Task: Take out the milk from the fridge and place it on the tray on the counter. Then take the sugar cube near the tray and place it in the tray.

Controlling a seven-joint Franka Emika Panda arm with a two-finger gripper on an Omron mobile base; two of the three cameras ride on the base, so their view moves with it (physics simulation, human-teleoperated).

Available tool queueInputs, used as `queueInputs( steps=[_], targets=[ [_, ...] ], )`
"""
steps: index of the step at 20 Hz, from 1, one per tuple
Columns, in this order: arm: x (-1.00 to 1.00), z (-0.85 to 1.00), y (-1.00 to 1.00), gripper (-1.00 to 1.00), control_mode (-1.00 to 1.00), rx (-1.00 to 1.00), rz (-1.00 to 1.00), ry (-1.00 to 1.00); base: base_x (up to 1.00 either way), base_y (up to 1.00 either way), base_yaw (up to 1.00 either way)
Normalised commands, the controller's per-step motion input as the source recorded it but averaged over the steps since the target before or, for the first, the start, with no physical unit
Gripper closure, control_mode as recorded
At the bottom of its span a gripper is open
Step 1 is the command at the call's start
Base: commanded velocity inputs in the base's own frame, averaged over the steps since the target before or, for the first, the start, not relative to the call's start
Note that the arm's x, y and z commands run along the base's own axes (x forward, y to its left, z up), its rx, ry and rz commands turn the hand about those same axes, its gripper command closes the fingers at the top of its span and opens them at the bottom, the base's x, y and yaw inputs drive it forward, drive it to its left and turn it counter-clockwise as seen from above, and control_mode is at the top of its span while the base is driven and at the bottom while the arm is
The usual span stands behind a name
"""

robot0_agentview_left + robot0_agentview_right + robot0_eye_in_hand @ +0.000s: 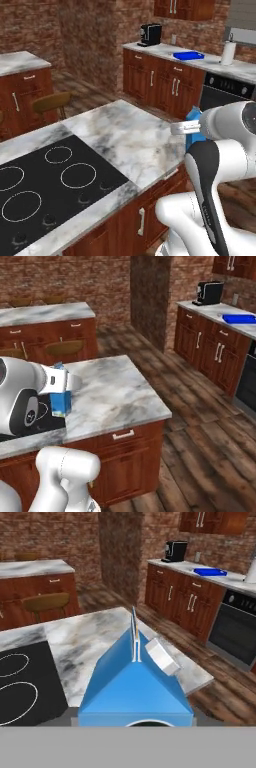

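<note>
My gripper [59, 381] is shut on the milk [61, 401], a small blue carton held upright over the island's right end. In the left base view the milk [193, 120] peeks out behind my arm, with the gripper [185, 128] on it. The carton's gabled top [134, 682] takes up the lower middle of the hand view. The bright-blue tray [188, 55] lies on the far counter [155, 50] across the aisle, and the tray [210, 572] sits at the upper right of the hand view. The sugar cube is too small to make out. The fridge is out of view.
Below me is a marble island [130, 140] with a black cooktop [45, 185]. On the far counter stand a coffee machine [150, 34] and a paper-towel roll [228, 52], with an oven [225, 90] underneath. A wooden-floor aisle [200, 426] separates island and counter. A brick pillar [150, 301] stands behind.
</note>
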Motion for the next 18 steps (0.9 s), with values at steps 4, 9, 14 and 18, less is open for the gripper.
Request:
queueInputs(
  steps=[4, 9, 14, 18],
  targets=[
    [0.00, 0.00, 0.00, 1.00, 1.00, 0.00, 0.00, 0.00, 0.56, -1.00, 0.00],
    [0.00, 0.00, 0.00, 1.00, 1.00, 0.00, 0.00, 0.00, 0.20, -1.00, -0.03],
    [0.00, 0.00, 0.00, 1.00, 1.00, 0.00, 0.00, 0.00, 0.29, -1.00, -0.05],
    [0.00, 0.00, 0.00, 1.00, 1.00, 0.00, 0.00, 0.00, 0.27, -1.00, -0.06]
  ],
)
